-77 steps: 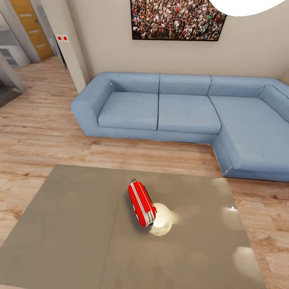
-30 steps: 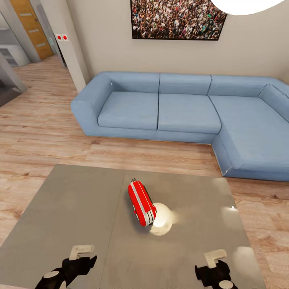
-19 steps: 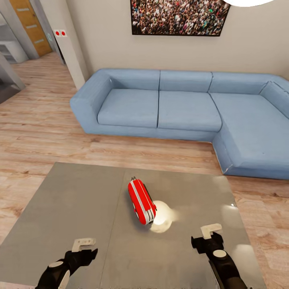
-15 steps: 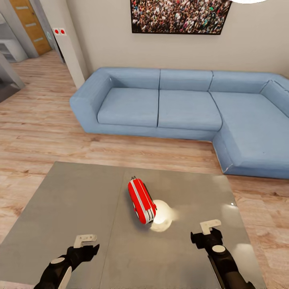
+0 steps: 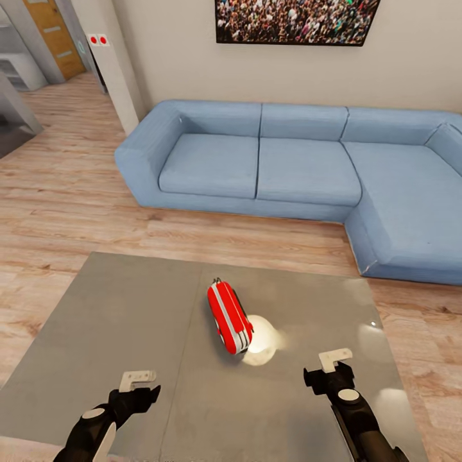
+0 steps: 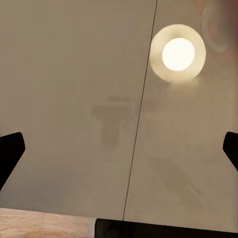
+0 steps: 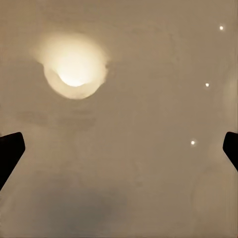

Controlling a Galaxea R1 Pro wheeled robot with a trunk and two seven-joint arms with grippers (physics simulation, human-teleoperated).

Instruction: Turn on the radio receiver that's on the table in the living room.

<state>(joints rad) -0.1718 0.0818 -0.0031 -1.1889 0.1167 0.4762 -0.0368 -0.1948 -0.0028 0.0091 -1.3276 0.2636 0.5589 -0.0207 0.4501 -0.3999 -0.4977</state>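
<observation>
The red radio receiver (image 5: 229, 317), with white trim, lies on its side near the middle of the grey table (image 5: 109, 321), just right of the top's seam. My left gripper (image 5: 137, 389) hovers over the table's near left part, short of the radio. My right gripper (image 5: 331, 369) hovers over the near right part, to the radio's right and nearer to me. In the left wrist view the left gripper (image 6: 119, 148) has its dark fingertips (image 6: 10, 151) wide apart over the seam. The right gripper (image 7: 119, 148) is equally open over bare tabletop (image 7: 148, 163). Neither touches the radio.
A big blue L-shaped sofa (image 5: 289, 167) stands beyond the table across a strip of wood floor (image 5: 77, 212). A framed crowd picture (image 5: 295, 19) hangs above it. A white pillar (image 5: 115, 70) stands at the back left. A bright lamp reflection (image 5: 263, 340) lies beside the radio.
Both arms have come up into the head view and reached forward over the table's near part. The camera tilted down slightly. The radio has not moved.
</observation>
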